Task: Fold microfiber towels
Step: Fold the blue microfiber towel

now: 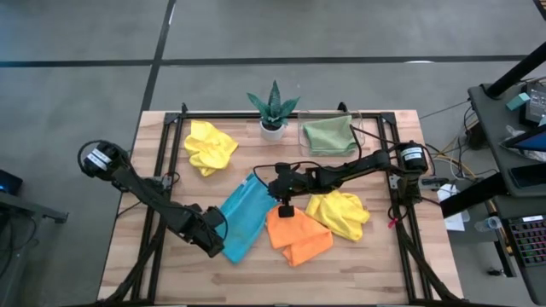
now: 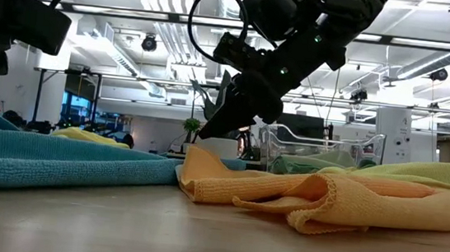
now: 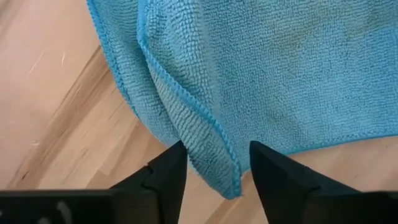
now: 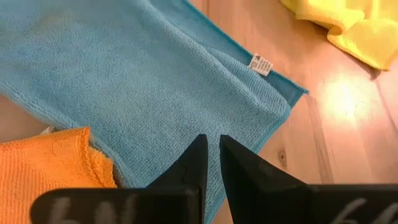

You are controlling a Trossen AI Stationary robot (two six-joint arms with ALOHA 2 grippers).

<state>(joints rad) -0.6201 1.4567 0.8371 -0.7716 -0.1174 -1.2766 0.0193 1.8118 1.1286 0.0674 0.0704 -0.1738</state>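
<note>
A sky blue towel point(image 1: 243, 215) lies folded in a long strip at the middle front of the wooden table point(image 1: 375, 273), doubled edges showing. The orange towel point(image 1: 297, 236) and a yellow towel point(image 1: 339, 213) beside it lie crumpled, as does another yellow towel point(image 1: 209, 146) farther back; a sage green towel point(image 1: 328, 135) sits in a clear tray point(image 1: 368, 128). Most folding seems left. The left gripper point(image 3: 214, 171) reaches low, fingers parted around the blue towel's corner. The right gripper point(image 4: 213, 163) hovers above its far end, fingers nearly closed, empty
</note>
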